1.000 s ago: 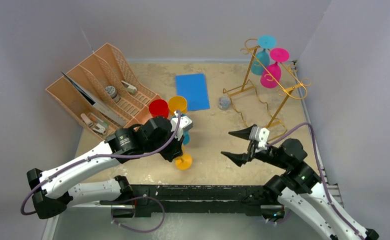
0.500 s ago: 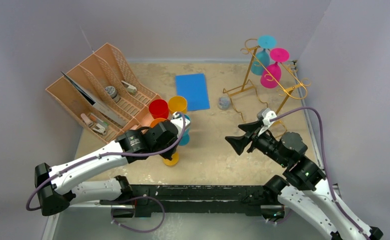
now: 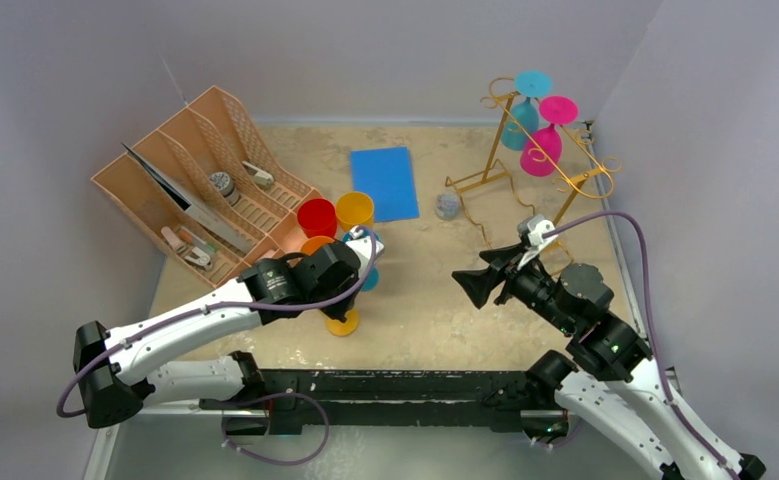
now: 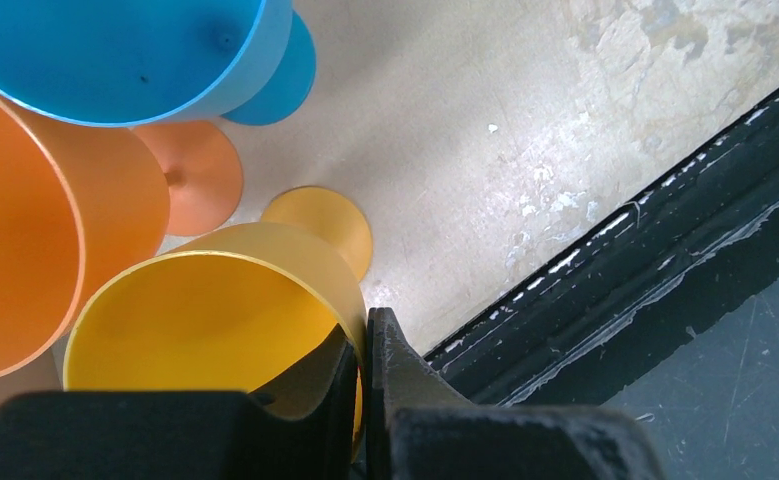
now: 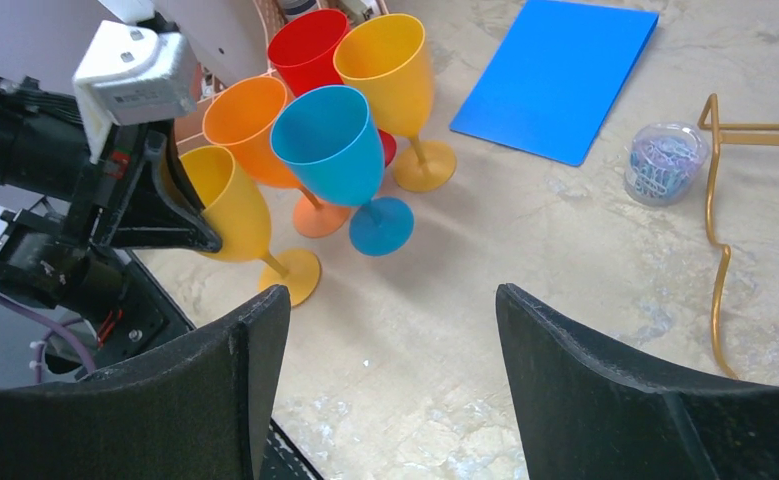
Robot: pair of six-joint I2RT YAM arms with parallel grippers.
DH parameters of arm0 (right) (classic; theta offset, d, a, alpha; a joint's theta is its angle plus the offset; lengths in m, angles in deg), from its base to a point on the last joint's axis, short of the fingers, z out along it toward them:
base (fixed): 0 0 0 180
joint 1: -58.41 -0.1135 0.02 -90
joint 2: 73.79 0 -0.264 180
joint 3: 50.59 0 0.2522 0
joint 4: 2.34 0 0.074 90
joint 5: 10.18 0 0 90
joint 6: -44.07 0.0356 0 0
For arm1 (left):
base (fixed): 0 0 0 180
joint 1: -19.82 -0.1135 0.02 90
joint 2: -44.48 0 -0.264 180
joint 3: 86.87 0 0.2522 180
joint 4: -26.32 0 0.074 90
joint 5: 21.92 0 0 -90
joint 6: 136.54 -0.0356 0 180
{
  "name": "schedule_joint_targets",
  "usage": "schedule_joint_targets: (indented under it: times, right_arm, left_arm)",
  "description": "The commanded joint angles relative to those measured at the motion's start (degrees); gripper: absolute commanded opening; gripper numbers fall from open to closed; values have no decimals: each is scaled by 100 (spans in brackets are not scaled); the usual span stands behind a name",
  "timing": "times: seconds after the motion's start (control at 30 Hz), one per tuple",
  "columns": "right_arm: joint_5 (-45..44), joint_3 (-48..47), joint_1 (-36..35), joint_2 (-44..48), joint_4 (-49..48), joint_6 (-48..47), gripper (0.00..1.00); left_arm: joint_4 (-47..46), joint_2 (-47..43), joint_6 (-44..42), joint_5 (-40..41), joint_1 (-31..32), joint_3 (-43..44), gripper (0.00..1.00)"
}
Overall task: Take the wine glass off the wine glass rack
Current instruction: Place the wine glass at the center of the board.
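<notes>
The gold wire wine glass rack (image 3: 525, 185) stands at the back right, with a teal wine glass (image 3: 521, 120) and a pink wine glass (image 3: 543, 150) hanging upside down from its rails. My left gripper (image 4: 365, 335) is shut on the rim of an upright yellow wine glass (image 5: 227, 205), one finger inside the bowl and one outside. The glass's foot (image 3: 342, 322) is down at the table near the front edge. My right gripper (image 5: 390, 300) is open and holds nothing. It sits mid-table, left of the rack's base, facing the standing glasses.
Blue (image 5: 330, 140), orange (image 5: 250, 120), red (image 5: 310, 45) and amber (image 5: 390, 60) glasses stand clustered beside the yellow one. A brown organizer tray (image 3: 200, 180) sits back left. A blue sheet (image 3: 385, 182) and a small jar of clips (image 3: 448, 206) lie mid-back. A black rail (image 3: 395, 385) runs along the front.
My left arm lowered the yellow glass, close to the other glasses. My right gripper shifted a little and turned, then held still.
</notes>
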Motion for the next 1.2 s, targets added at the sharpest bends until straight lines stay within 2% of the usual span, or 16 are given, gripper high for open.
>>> schedule_joint_targets:
  times: [0.0,0.23,0.63,1.0,1.17]
  right_arm:
    - [-133,-329,-17,10,57,180,77]
    - [-184,-350,-17,49,77,205,78]
    - [-179,-365,-17,-56,9,230,78]
    - [-89,-870,-17,-427,379,332,78]
    - [201,-1277,-18,-792,676,347,79]
  left_arm:
    - [31,173,26,111,23,52,0]
    - [8,198,109,405,23,43,0]
    - [87,177,73,356,23,79,1]
    - [-31,-334,50,248,23,348,52]
    - [46,-636,-28,538,23,616,68]
